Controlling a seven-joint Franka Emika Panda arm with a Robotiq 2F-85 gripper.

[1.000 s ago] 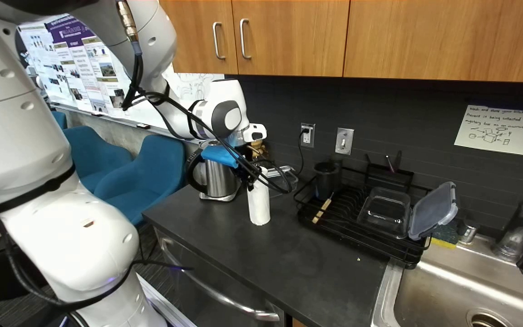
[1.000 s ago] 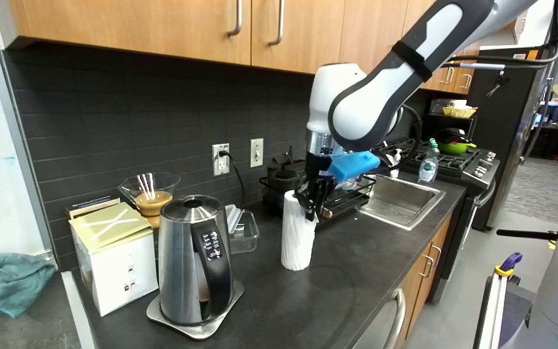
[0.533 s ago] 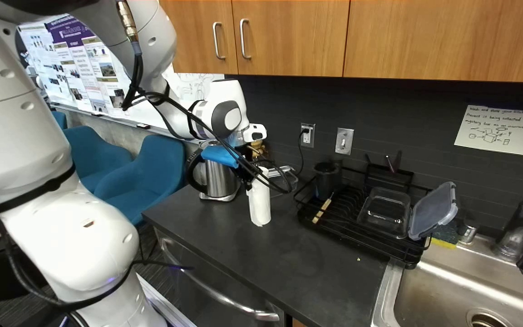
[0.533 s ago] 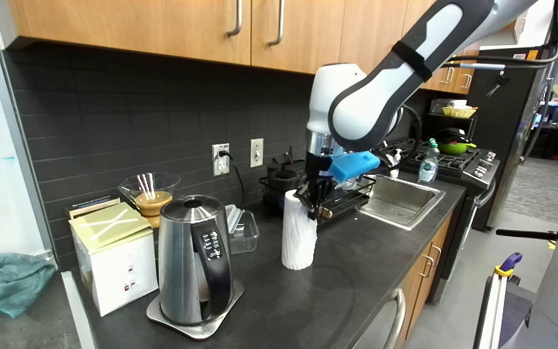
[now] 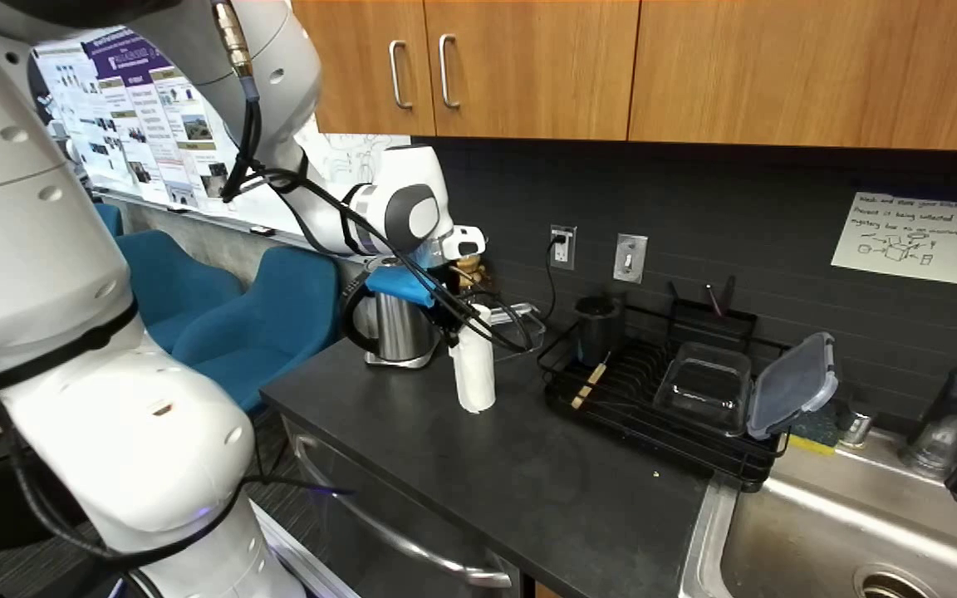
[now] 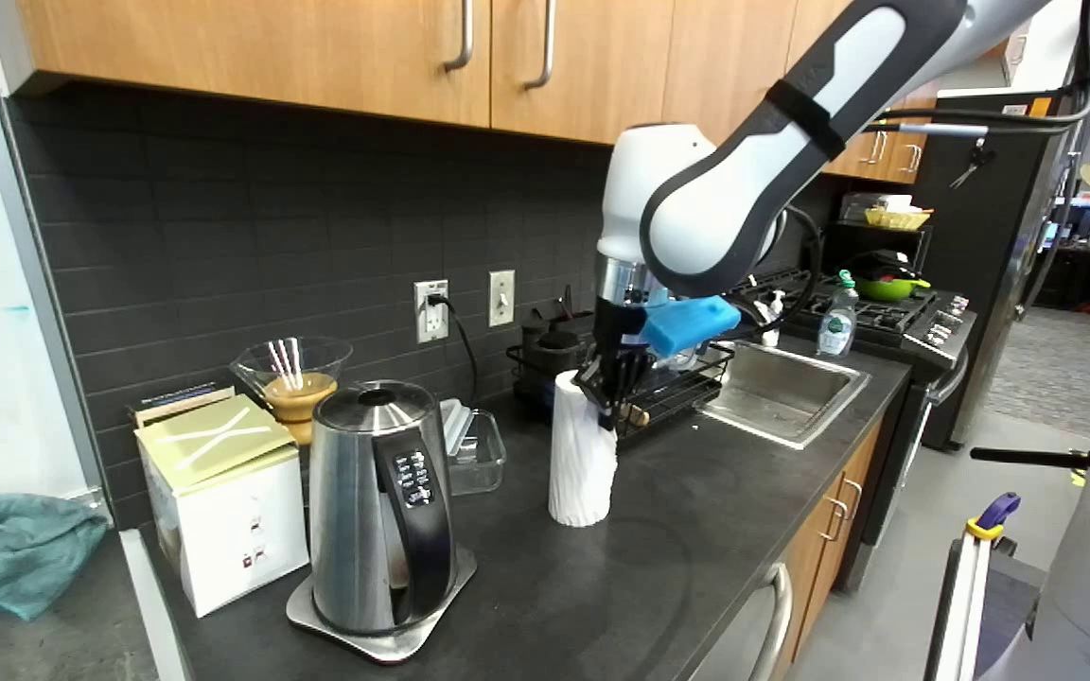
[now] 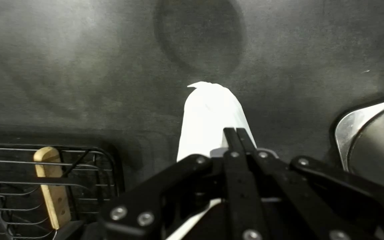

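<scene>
My gripper is drawn narrow, its jaws together right at the paper towel roll — whether they pinch any paper, I can't tell. The roll stands in from the bench's front edge, between the electric kettle and the back-edge dish rack.

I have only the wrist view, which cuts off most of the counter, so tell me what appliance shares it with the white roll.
Observer: In an exterior view, a steel kettle stands on the counter, near the white roll.
Operator: Name something next to the kettle.
Observer: A white box stands beside it.
Operator: Now tell me how high up the roll I am.
Observer: In an exterior view, the end effector is at the roll's upper part, not down by the counter.
</scene>
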